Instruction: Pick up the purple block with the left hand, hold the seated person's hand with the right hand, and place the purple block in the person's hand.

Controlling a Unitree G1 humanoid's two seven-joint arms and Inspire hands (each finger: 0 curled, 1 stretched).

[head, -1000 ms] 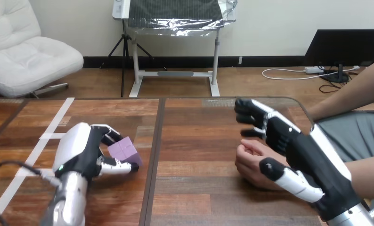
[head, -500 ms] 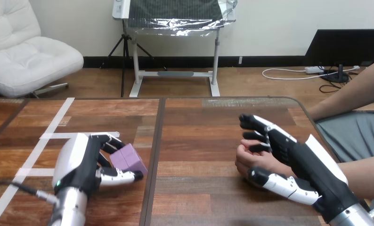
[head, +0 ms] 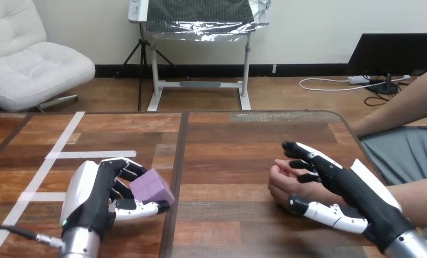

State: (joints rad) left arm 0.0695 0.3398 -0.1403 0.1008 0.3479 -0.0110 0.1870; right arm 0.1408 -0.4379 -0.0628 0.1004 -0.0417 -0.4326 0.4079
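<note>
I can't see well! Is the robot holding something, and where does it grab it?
Its left hand pinches the purple cube-shaped block by opposite sides. The right hand is at the person's hand; it isn't gripping it.

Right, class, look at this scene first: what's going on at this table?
A humanoid robot is partway through a handover to a seated person. Its left hand has fingers and thumb curled round a purple block near the left side of the wooden table. Its right hand is over the person's hand, which rests on the table; it is not gripping it. The block is not yet in the person's hand.
</note>
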